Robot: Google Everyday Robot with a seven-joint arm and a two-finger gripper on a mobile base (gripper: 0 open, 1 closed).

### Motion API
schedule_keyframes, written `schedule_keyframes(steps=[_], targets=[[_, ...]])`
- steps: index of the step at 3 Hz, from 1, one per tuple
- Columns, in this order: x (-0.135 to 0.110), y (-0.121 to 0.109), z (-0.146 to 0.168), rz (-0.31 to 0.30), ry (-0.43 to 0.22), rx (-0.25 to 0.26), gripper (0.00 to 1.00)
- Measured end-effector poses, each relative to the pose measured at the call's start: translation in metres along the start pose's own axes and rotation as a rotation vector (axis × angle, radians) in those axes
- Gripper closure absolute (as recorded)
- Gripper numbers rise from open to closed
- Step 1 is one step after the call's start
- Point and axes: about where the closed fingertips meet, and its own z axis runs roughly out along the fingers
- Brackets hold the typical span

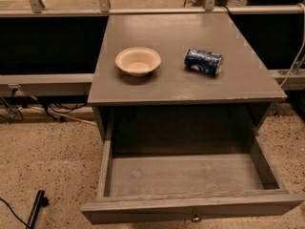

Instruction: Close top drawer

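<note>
The top drawer of the grey cabinet is pulled far out toward the camera. Its inside is empty. Its front panel runs along the bottom of the view, with a small metal knob at the centre. The drawers below it are hidden. The gripper is not in view.
A beige bowl and a blue can lying on its side rest on the cabinet top. A metal railing runs behind the cabinet. Cables lie on the speckled floor at left, and a black object lies at bottom left.
</note>
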Motion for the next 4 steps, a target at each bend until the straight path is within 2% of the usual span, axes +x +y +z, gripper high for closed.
schedule_keyframes(steps=[1,2,3,4], targets=[[-0.015,0.044,0.040,0.024,-0.146,-0.036,1.00],[-0.036,0.072,0.071,0.020,-0.250,-0.020,1.00],[-0.067,0.071,0.100,-0.024,-0.300,0.011,1.00],[-0.083,0.051,0.133,-0.037,-0.318,0.032,1.00]])
